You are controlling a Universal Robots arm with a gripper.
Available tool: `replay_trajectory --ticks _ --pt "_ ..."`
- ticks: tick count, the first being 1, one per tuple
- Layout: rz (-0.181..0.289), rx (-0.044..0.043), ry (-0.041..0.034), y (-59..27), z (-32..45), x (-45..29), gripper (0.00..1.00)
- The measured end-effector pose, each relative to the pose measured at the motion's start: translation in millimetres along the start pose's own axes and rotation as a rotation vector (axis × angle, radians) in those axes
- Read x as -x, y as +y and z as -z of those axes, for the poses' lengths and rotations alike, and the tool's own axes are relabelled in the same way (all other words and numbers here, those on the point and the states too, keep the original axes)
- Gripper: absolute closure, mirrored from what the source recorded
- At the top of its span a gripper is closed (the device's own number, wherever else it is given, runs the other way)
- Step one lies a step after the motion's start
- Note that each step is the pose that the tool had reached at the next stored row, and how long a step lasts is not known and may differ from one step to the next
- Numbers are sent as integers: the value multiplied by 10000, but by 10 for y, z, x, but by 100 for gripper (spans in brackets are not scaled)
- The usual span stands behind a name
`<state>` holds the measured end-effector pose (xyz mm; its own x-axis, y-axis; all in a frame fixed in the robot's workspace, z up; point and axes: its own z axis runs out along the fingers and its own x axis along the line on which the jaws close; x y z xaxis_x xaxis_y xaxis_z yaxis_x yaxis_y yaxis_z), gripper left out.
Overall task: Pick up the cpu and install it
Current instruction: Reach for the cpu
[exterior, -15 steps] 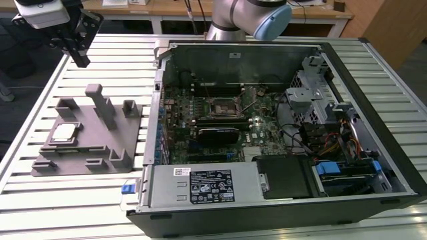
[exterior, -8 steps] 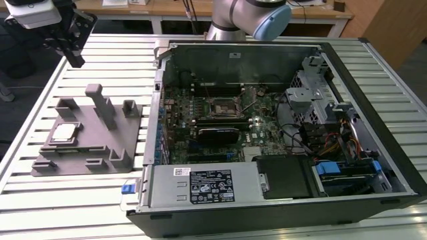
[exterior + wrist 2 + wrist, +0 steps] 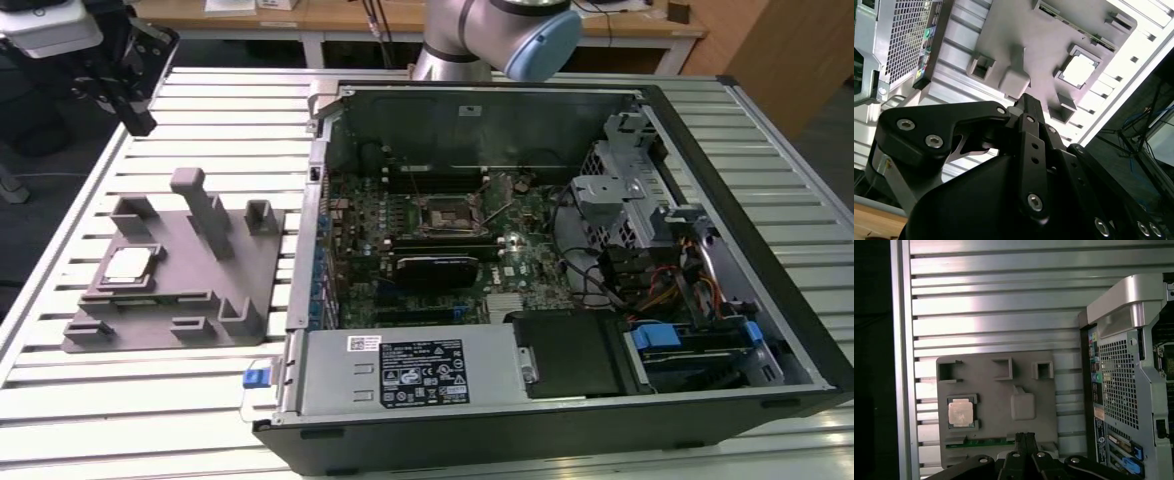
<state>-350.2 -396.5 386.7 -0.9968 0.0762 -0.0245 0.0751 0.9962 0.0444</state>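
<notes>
Cpu (image 3: 128, 264): pale silver square, flat in grey fixture (image 3: 194, 285) pocket.

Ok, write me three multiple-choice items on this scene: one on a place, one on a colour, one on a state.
1. Where does the cpu lie?
A. in the socket
B. in a recess of the fixture
C. on the bare table

2. What colour is the fixture?
A. grey
B. red
C. green

3. How is the case?
A. closed on every side
B. standing upright on its feet
C. lying open, its motherboard exposed

Answers:
1 B: the pale square chip sits framed in a fixture recess, apart from the case.
2 A: the moulded block is plain grey in the exterior view and in both wrist views.
3 C: the exterior view looks down at a slant onto the board and drive bays.
</notes>
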Motion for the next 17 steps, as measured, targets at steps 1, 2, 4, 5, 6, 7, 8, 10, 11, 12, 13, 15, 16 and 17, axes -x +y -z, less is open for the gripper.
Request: replay_trajectory --ticks 1,2,4,5,6,7,8,10,11,12,13,15,16,17 --pt "0 0 0 -1 -1 -15 89" --pt "0 0 0 -1 -1 -29 89" --pt "0 0 0 -3 -2 -58 89" --pt "0 0 0 -3 -3 -75 89" --pt "-1 0 -1 -4 -4 -90 89" --pt "0 0 0 -5 -4 -106 89" --pt "0 -1 1 -6 -4 -122 89" --pt "0 0 0 -8 -6 -152 89" --pt "0 -1 0 -9 -6 -169 89" --pt "-1 0 0 -10 -7 -189 89" --pt "-1 0 0 -11 -8 -211 89" --pt "0 0 0 -14 -8 -253 89" --pt "0 0 0 -16 -9 -275 89" --pt "0 0 0 -17 -10 -298 89"
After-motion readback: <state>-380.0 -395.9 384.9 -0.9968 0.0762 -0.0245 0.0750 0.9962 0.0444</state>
